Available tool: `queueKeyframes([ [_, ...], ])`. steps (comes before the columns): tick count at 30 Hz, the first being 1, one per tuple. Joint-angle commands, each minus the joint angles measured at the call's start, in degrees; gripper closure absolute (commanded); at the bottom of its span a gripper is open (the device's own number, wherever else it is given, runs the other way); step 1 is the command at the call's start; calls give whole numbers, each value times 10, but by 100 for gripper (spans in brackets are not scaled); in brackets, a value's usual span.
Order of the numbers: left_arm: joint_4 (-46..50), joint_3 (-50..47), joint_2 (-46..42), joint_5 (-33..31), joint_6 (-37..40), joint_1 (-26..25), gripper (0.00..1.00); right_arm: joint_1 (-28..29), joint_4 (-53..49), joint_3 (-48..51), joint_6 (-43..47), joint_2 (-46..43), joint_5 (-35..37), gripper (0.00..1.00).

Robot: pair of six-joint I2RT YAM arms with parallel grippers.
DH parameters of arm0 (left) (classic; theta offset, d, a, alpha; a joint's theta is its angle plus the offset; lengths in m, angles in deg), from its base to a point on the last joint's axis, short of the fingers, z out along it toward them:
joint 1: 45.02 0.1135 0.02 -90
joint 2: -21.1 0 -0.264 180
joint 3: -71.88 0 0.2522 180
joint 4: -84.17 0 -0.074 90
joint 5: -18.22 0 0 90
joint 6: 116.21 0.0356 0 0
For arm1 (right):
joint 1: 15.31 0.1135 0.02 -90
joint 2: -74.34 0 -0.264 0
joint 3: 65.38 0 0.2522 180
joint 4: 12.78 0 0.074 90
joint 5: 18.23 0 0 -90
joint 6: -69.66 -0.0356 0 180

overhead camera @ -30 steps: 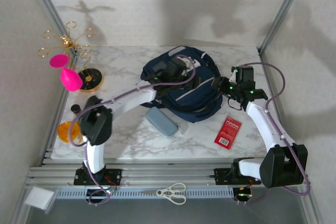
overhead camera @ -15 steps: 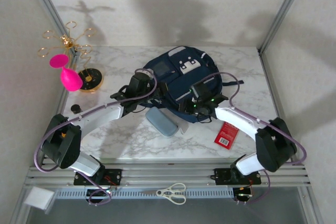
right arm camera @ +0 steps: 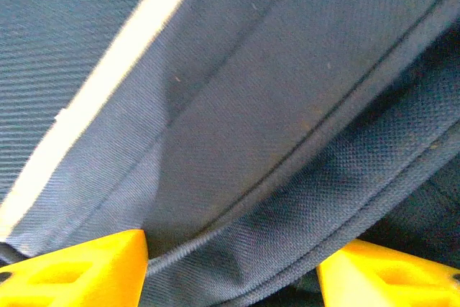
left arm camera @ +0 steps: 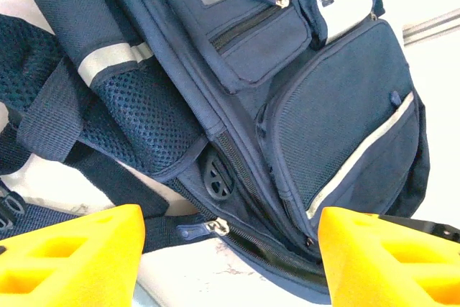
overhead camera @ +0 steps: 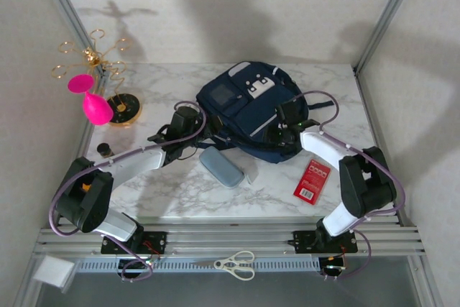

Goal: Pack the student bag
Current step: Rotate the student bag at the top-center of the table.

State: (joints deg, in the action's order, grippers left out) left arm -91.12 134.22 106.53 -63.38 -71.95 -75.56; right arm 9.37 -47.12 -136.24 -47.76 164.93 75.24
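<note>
**Top external view.** The student bag [overhead camera: 248, 109] lies flat on the marble table [overhead camera: 180, 192], front pockets up. The left gripper [overhead camera: 192, 129] sits just beside the bag's left near edge. The right gripper [overhead camera: 279, 134] is against the bag's right near edge. A grey-blue pencil case [overhead camera: 221, 167] lies just in front of the bag, and a red packet [overhead camera: 312, 180] lies near its right front corner.

**Left wrist view.** The left gripper [left arm camera: 230, 213] has its yellow fingers [left arm camera: 72, 249] spread wide with nothing between them. Just beyond them lie the bag's main zip and its puller [left arm camera: 205, 229], with a mesh side pocket [left arm camera: 136, 120] to the left of the zip. The bag looks soft and slack, so I judge it will sag and fold when lifted. The zip tab or a padded strap [left arm camera: 50, 113] seems the surest hold.

**Right wrist view.** The right gripper [right arm camera: 231, 239] also stands wide. The bag's woven cloth, with its pale stripe [right arm camera: 108, 84], is close in front of the fingers. Whether the fingers touch it, I cannot tell. The cloth is thick and looks grippy, so a pinched seam should hold without slipping.
</note>
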Motion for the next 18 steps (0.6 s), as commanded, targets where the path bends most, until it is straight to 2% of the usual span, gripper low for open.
queueKeyframes([
  [1,-46,-11,14,13,-33,2,35,25,-39,-39,12,-47,12,35],
  [5,-42,-22,2,-12,-35,11,35,122,-73,-29,-83,-62,36,36],
  [9,-50,-53,-28,-12,-36,40,35,209,-14,-19,-176,-45,28,43],
  [11,-44,-61,-40,-6,-32,52,35,238,-13,-49,-200,-13,55,45],
  [13,-45,-71,-50,2,-28,59,35,259,9,-70,-209,23,69,46],
  [18,-37,-87,-76,4,-22,71,35,261,54,-100,-223,122,65,55],
])
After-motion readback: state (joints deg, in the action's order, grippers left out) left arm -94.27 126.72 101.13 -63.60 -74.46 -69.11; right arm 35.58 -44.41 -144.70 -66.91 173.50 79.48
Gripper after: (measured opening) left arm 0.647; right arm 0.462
